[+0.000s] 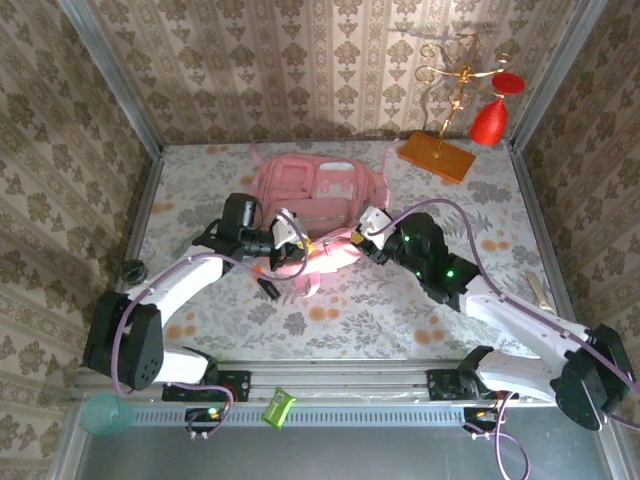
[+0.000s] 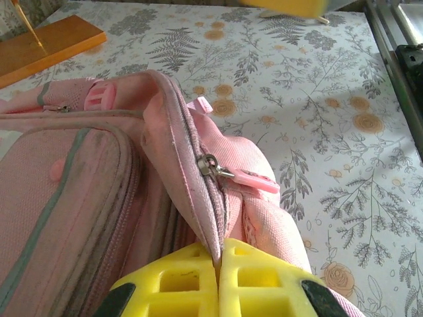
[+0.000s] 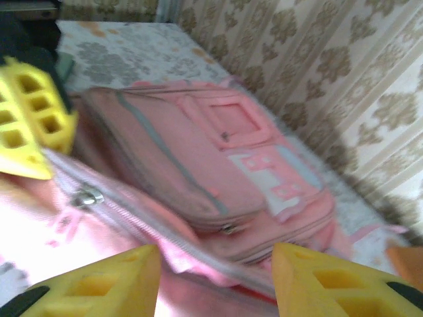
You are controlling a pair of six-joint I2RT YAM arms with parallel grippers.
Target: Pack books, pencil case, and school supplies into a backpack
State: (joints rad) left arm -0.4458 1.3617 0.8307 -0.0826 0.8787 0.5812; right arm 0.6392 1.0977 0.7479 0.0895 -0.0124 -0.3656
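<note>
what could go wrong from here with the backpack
The left end effector pinches only a thin edge of the backpack by the zipper; the fabric may slip out. The right end effector stands open close to the left one, so the two might collide.

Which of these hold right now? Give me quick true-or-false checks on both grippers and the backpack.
The left gripper is shut on the backpack's edge. True.
The right gripper is clamped on a book. False: its jaws stand apart above the backpack.
The backpack stands upright. False: it lies on the table, front panel up.
An orange stand base sits beyond the backpack, far right. True.
</note>
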